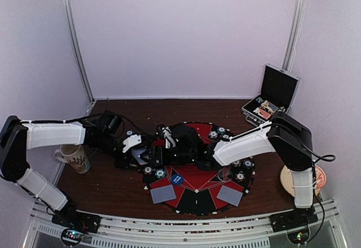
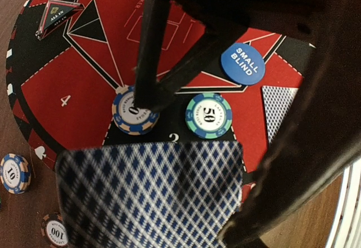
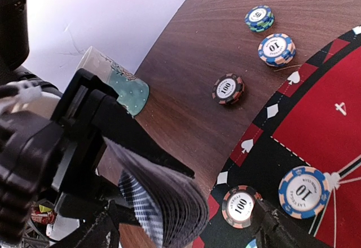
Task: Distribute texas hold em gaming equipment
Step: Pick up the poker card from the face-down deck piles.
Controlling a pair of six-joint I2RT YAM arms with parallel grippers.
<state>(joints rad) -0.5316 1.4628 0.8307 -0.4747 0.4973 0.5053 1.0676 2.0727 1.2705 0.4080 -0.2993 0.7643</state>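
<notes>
Card deck (image 3: 169,203) apparently between left fingers (image 3: 135,135)

Dark wood table (image 1: 113,191), round red-black poker mat (image 1: 197,203), patterned mug (image 1: 73,158) left, open case (image 1: 279,87) right, loose chips (image 3: 228,89)

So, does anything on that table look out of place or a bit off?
Yes. The deck of cards pinched in the left gripper is bowed and fanning apart rather than stacked square. A 50 chip, a 10 chip and a 100 chip also lie off the red mat on the bare wooden table, though that may be deliberate.
</notes>
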